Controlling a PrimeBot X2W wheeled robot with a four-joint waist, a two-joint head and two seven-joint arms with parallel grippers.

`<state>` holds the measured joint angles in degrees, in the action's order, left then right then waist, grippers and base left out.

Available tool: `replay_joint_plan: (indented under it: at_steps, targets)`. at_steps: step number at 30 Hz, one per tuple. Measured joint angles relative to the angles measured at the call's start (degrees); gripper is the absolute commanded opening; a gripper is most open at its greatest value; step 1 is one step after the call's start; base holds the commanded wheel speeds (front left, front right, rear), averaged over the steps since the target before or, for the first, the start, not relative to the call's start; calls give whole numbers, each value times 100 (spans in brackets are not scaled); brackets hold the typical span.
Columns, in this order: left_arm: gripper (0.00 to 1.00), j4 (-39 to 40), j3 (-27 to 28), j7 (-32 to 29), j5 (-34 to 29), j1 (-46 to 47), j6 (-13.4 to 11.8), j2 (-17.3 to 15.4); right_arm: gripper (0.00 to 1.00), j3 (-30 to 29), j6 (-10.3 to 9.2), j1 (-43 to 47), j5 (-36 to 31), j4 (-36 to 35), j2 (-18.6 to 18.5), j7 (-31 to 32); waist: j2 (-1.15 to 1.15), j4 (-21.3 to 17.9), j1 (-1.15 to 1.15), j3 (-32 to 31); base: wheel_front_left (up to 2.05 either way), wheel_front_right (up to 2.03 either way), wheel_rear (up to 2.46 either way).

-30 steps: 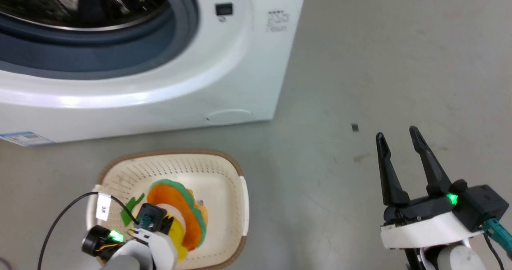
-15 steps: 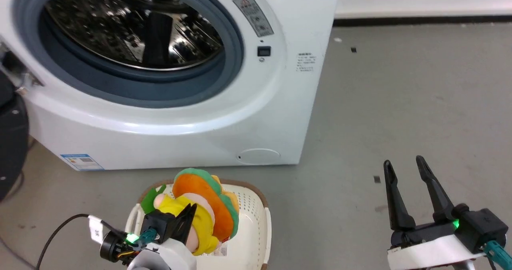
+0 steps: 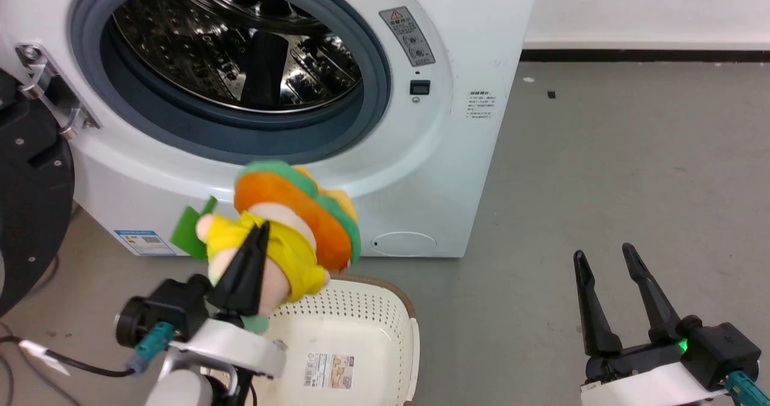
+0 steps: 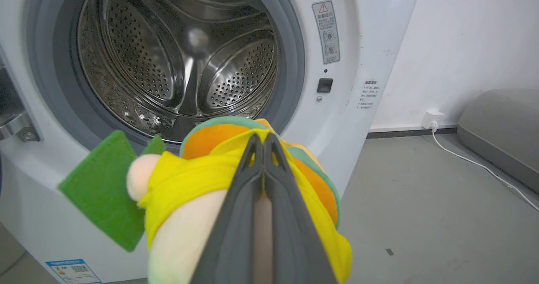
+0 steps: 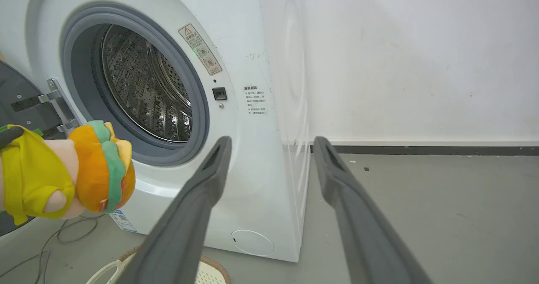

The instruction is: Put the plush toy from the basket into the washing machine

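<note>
Pinching tight with our left hand (image 3: 262,230) on the plush toy (image 3: 289,207), we hold it above the basket (image 3: 361,301), near the lower lip of the washing machine (image 3: 457,153) porthole (image 3: 240,51). Right hand (image 3: 603,252) is spread wide, well off to the side.

Grey floor (image 3: 631,153), a few small dark specks (image 3: 551,94) on it. White wall (image 5: 400,57) at back w/ black skirting (image 3: 643,55) along btm. White socket (image 4: 431,118) low on wall; white cable (image 4: 476,162) runs from it across floor, alongside a grey rounded padded thing (image 4: 501,128). Thin dark cords (image 5: 63,233) lie loose on floor.
</note>
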<state>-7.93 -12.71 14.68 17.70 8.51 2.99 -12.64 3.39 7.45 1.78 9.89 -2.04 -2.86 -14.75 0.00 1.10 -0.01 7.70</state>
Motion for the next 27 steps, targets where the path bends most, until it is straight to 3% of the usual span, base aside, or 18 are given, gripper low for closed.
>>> replay_joint_plan:
  at_steps: [10,17,27]
  targets:
    - [0,410,766,0,-27,926,212,-12,100,9,0,-103,-101,-148,1,0,0,-186,0,615,0,0,0]
    - [0,159,1171,-12,120,2049,286,-355,100,-41,0,-355,-135,-293,1,0,0,-456,1,1302,0,0,0]
    - [0,-921,1327,-632,304,4256,331,-1042,100,-73,0,-701,-134,-644,-1,0,0,-874,2,2497,0,0,0]
